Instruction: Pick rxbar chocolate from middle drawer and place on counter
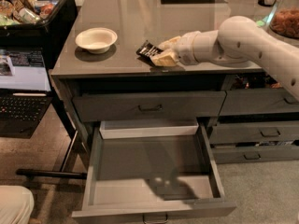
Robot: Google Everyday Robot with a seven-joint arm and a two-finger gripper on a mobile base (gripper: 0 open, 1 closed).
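The rxbar chocolate (146,49) is a small black bar with white print, low over the counter (131,17) near its front edge. My gripper (161,51) reaches in from the right, and its cream fingers (164,59) are shut on the bar's right end. I cannot tell whether the bar touches the worktop. The middle drawer (98,157) is pulled wide open below, and its grey floor is bare except for the arm's shadow.
A white bowl (96,39) sits on the counter left of the bar. A black bin of snacks (32,8) and a laptop (21,104) stand at the left. A jar (285,17) is at the far right. Narrower drawers (261,134) lie to the right.
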